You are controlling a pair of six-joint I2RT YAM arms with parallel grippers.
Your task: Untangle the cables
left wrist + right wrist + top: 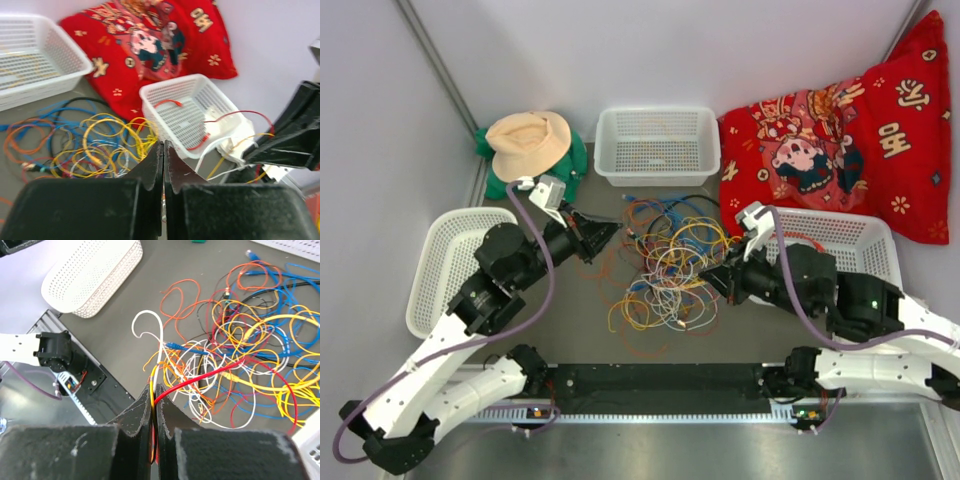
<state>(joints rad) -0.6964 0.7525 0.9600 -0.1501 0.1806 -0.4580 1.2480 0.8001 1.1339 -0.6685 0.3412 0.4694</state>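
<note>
The cables (665, 260) lie as a loose tangle of yellow, orange, blue, white, red and black cords in the middle of the table. They also show in the left wrist view (95, 145) and the right wrist view (250, 345). My right gripper (716, 278) sits at the tangle's right edge. In its wrist view the right gripper (154, 390) is shut on a red cable (210, 377) and a yellow strand, with a white cable (150, 322) rising beside them. My left gripper (610, 235) is shut at the tangle's upper left, and nothing shows clearly between the fingers (163, 146).
A white basket (657, 145) stands at the back centre and another basket (450, 265) at the left. A third basket (845, 235) at the right holds a red cable (167, 102). A red cushion (850, 130) lies at the back right, and a tan hat (528, 143) at the back left.
</note>
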